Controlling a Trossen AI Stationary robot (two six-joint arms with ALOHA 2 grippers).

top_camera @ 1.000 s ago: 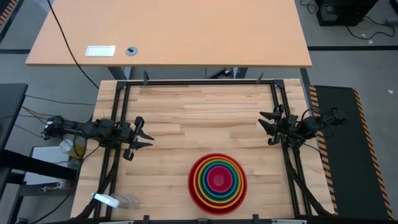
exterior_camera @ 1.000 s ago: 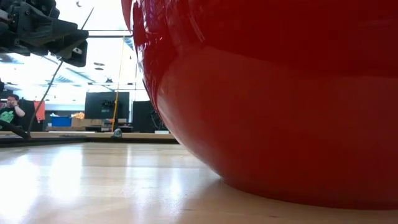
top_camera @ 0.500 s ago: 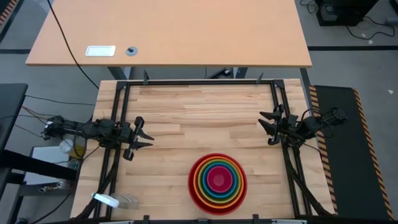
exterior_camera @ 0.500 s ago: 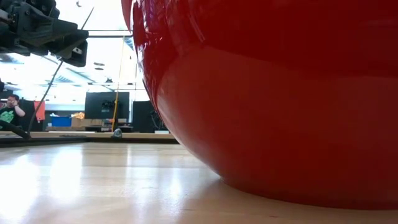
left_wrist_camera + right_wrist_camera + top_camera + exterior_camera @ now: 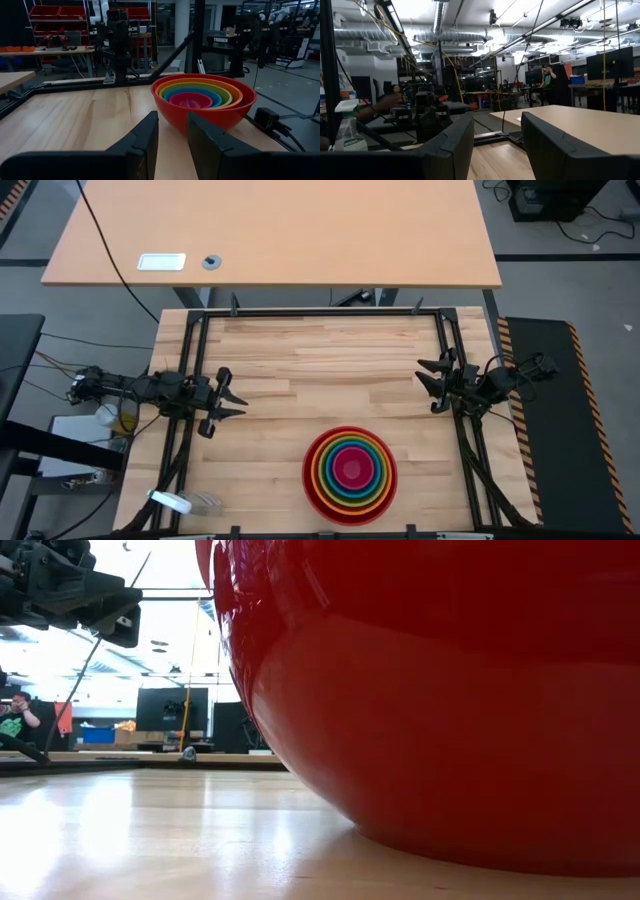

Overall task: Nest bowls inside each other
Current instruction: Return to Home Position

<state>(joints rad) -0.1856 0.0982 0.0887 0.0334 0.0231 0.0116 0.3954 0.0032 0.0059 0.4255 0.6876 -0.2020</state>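
Sitting close to the near edge of the wooden surface, a little right of centre, the red bowl holds the other five, one inside the next. The orange bowl, the yellow bowl, the green bowl and the blue bowl show as rings. The pink bowl lies in the middle. In the low view the red bowl's glossy side fills most of the picture, its base resting on the wood. At the near left corner lies a small white and clear thing; what it is cannot be told.

Farther back, at about mid-depth, the two arms sit at opposite side edges, both well apart from the stack. The left claw points inward from the left rail with its fingers apart and nothing between them. The right claw faces it from the right rail, likewise spread and holding nothing.

Beyond the far edge stands a lighter desk carrying a flat white label and a small round grey piece. Deep in the room, a person in a green top sits.
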